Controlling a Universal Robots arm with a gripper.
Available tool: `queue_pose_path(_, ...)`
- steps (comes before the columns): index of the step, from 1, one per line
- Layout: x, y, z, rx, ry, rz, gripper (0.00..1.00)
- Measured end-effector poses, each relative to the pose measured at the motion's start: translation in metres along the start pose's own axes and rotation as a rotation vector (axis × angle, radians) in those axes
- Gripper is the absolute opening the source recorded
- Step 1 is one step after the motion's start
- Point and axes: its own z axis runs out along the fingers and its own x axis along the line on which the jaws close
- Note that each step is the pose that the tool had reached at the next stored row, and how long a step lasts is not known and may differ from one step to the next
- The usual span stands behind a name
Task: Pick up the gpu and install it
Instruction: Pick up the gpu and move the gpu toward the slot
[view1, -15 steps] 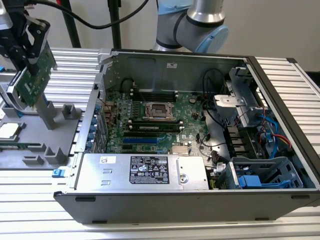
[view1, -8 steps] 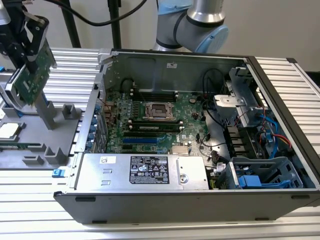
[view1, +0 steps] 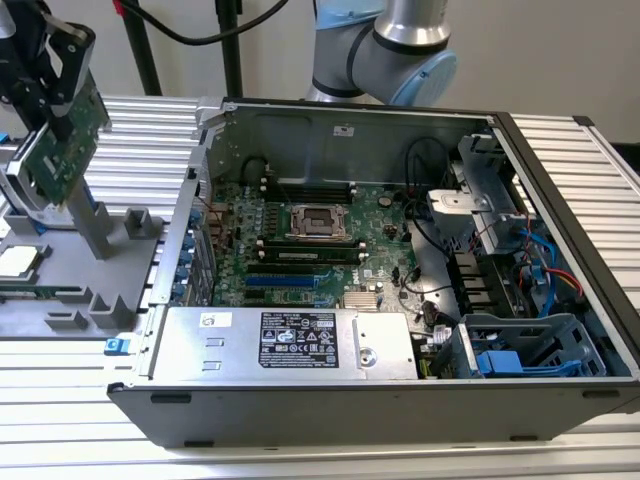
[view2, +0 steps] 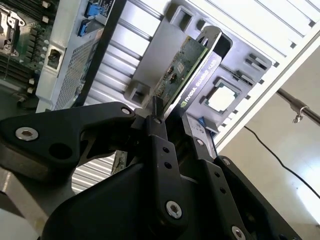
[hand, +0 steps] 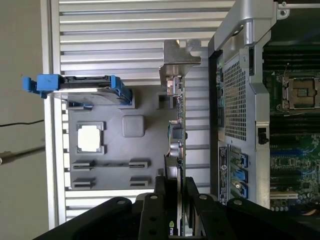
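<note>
The gpu (view1: 62, 155) is a green card with a silver bracket. It hangs tilted in the air at the exterior view's far left, above the grey parts tray (view1: 85, 300), and my gripper (view1: 60, 108) is shut on its upper end. In the second wrist view the card (view2: 181, 67) sticks out from between the black fingers (view2: 159, 137), with the gripper (view2: 176, 131) closed on it. The first wrist view has the gpu (hand: 176, 127) edge-on, its bracket (hand: 180, 59) at the far end, and the gripper (hand: 175, 192) clamped on the near end.
The open computer case (view1: 560, 190) lies to the exterior view's right, holding the green motherboard (view1: 300, 235) and a silver power supply (view1: 290, 342). On the tray rest a processor chip (hand: 91, 137) and a hard drive with blue rails (hand: 80, 86). The arm's base (view1: 385, 45) stands behind the case.
</note>
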Motion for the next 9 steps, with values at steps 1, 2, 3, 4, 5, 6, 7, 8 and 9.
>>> queue_pose_path(1,0.0,0.0,-0.0009,0.0,0.0001,0.0,0.0)
queue_pose_path(2,0.0,0.0001,-0.0018,0.0001,0.0001,0.0,0.0)
queue_pose_path(3,0.0,0.0001,-0.0025,0.0,0.0,0.0,0.0)
queue_pose_path(4,0.0,0.0001,-0.0033,0.0,-0.0001,0.0,0.0)
queue_pose_path(5,-0.0001,0.0002,-0.004,0.0,0.0,0.0,0.0)
queue_pose_path(6,0.0,0.0002,-0.0048,0.0,0.0,0.0,0.0)
queue_pose_path(7,-0.0001,0.0003,-0.0055,0.0001,0.0001,0.0,0.0)
queue_pose_path(8,-0.0001,0.0003,-0.0062,0.0,0.0,0.0,0.0)
queue_pose_path(9,-0.0001,0.0003,-0.0069,0.0001,0.0001,0.0,0.0)
